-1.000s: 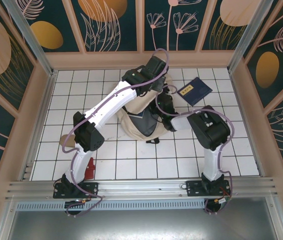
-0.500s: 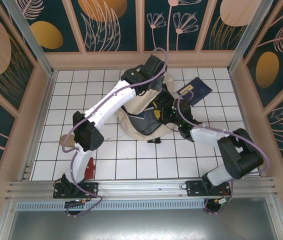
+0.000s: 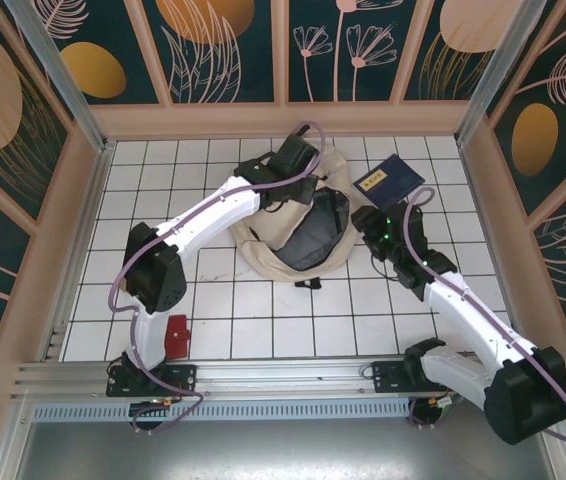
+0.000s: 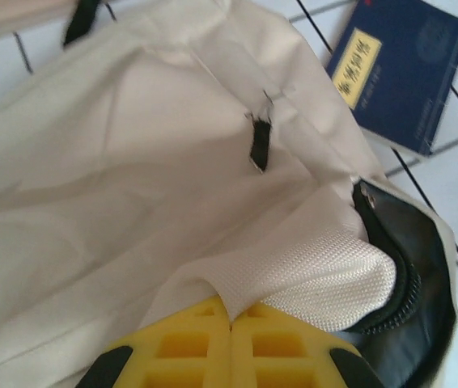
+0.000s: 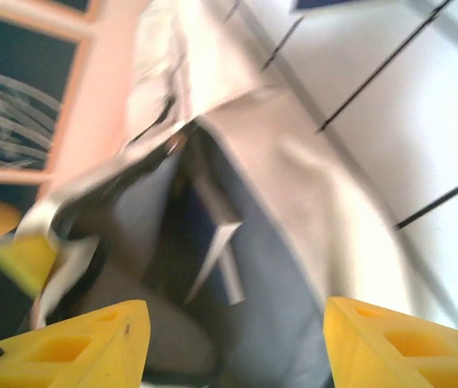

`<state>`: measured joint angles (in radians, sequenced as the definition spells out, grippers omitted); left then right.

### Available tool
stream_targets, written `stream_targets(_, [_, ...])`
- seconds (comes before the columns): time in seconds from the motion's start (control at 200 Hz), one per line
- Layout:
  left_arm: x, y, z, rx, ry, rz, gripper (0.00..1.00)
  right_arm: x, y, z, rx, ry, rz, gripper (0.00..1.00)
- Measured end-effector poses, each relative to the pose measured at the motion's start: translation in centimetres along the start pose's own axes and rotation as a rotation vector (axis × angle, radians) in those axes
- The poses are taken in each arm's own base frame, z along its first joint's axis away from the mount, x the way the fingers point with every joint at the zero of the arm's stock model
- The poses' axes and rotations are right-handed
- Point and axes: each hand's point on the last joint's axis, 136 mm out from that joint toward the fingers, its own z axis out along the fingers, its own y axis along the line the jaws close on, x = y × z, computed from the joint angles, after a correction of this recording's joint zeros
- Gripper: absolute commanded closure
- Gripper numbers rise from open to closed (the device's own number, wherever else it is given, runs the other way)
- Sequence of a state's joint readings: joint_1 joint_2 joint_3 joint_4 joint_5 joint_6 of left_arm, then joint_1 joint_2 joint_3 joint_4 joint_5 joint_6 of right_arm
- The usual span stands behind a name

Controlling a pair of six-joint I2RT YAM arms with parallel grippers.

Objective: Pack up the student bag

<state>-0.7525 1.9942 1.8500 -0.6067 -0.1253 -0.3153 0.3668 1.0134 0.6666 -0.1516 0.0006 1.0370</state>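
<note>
Though its mouth gapes to show a dark grey lining, the student bag lies slumped on the white tiled tabletop, a little above the middle of the overhead frame. Its cream fabric bunches up at the upper rim, where the left end effector sits on it.

Seen from the left wrist, that end effector is at the bottom centre. Its two yellow fingers are closed narrow, with a fold of woven cream cloth from the bag pinched between them. A small black zipper pull hangs on the fabric above the fingers, and the black zipper edge curves down the lower right of that frame.

The right end effector is just beside the bag's right edge in the overhead view; whether it touches the cloth cannot be told. The right wrist picture is blurred, but the end effector is spread wide, one yellow finger at lower left and the other at lower right, nothing between them. The dark open mouth of the bag lies ahead of them.

A navy book with a yellow label lies flat just beside the bag, to its upper right. A small red item lies at the lower left, well apart from the bag.
</note>
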Motion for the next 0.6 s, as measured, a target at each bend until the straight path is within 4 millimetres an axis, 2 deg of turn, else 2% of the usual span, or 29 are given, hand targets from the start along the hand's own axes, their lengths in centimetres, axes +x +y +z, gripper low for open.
stream_targets(0.175, [3.7, -1.3, -0.4, 0.13, 0.057, -0.004, 1.0, -5.2, -5.0, 1.4, 0.191, -0.087, -0.026, 0.44])
stream_targets(0.24, [5.0, -1.6, -0.2, 0.163, 0.082, -0.007, 1.0, -7.1, -6.3, 2.6, 0.254, -0.097, -0.035, 0.47])
stream_targets(0.325, [6.7, -1.6, 0.2, 0.183, 0.112, -0.008, 1.0, -9.4, -7.4, 5.1, 0.319, -0.09, -0.064, 0.5])
stream_targets(0.35, [7.2, -1.6, 0.3, 0.184, 0.122, -0.01, 0.93, -10.1, -7.5, 5.9, 0.33, -0.088, -0.073, 0.51])
stream_targets(0.43, [8.6, -1.4, 0.8, 0.188, 0.149, -0.017, 0.6, -11.9, -7.9, 8.6, 0.361, -0.071, -0.097, 0.52])
stream_targets(0.55, [9.5, -1.0, 0.5, 0.179, 0.16, -0.04, 0.28, -14.5, -8.2, 12.6, 0.394, -0.052, -0.142, 0.52])
stream_targets(0.595, [9.3, -0.8, 0.0, 0.17, 0.142, -0.052, 0.21, -15.2, -8.2, 13.9, 0.402, -0.047, -0.163, 0.52])
